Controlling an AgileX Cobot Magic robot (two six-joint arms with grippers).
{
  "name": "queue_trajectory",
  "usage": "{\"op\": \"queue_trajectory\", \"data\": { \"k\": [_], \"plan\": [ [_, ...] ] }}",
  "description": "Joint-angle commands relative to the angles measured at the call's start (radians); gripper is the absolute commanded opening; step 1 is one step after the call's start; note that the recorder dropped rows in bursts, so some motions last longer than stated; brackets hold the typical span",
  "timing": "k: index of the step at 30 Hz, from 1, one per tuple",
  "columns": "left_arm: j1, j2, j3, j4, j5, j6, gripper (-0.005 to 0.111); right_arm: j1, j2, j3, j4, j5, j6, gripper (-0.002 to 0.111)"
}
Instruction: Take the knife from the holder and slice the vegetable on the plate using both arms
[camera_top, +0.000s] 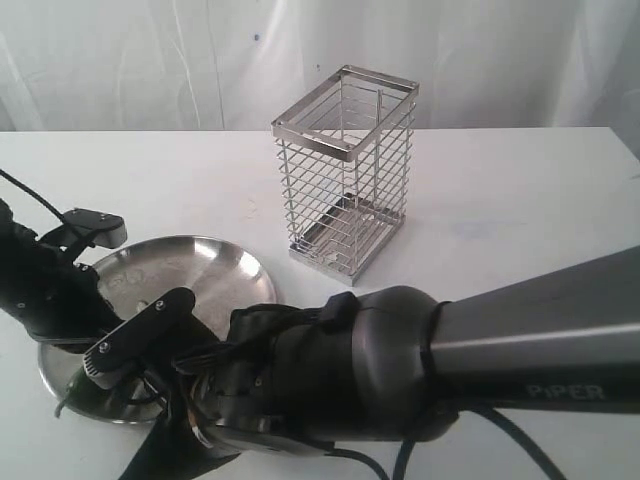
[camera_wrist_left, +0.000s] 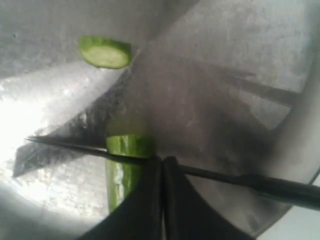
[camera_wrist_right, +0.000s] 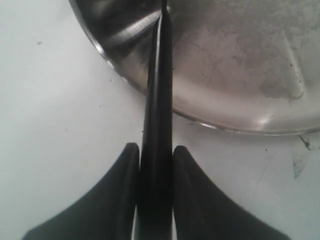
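Note:
In the left wrist view the green cucumber (camera_wrist_left: 125, 167) lies on the steel plate (camera_wrist_left: 225, 45), with a cut slice (camera_wrist_left: 105, 52) apart from it. The knife's dark blade (camera_wrist_left: 70, 144) rests across the cucumber's cut end. My left gripper (camera_wrist_left: 162, 162) is shut, its fingers pressed together right beside the cucumber and partly covering it. In the right wrist view my right gripper (camera_wrist_right: 156, 150) is shut on the knife's black handle (camera_wrist_right: 159, 100), whose blade reaches over the plate rim (camera_wrist_right: 125, 75). The wire holder (camera_top: 345, 170) stands without the knife behind the plate (camera_top: 200, 265).
The bulky right arm (camera_top: 420, 360) fills the front of the exterior view and hides the plate's near side. The left arm (camera_top: 45, 290) leans over the plate's left edge. White table (camera_top: 520, 200) lies around the holder, with white curtains behind.

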Motion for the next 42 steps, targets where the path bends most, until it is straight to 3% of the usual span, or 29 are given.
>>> {"op": "queue_trajectory", "data": {
  "k": [1,11,18,30,42],
  "plan": [
    [-0.001,-0.02,-0.022,0.02,0.018,0.003,0.0,0.003,-0.008,-0.002,-0.007,-0.023,0.001,0.0],
    [-0.001,-0.229,-0.071,0.069,0.063,-0.005,0.0,0.003,-0.008,-0.002,-0.006,-0.02,-0.004,0.0],
    [-0.001,-0.214,0.009,0.092,-0.031,-0.031,0.0,0.003,-0.008,-0.002,-0.006,-0.014,-0.026,0.0],
    [-0.001,-0.123,0.009,0.115,-0.082,-0.046,0.0,-0.011,0.039,-0.018,-0.028,-0.025,-0.052,0.0],
    [-0.001,-0.115,0.009,0.115,-0.107,-0.053,0.0,-0.011,0.039,-0.103,-0.019,0.134,-0.162,0.0]
  ]
}}
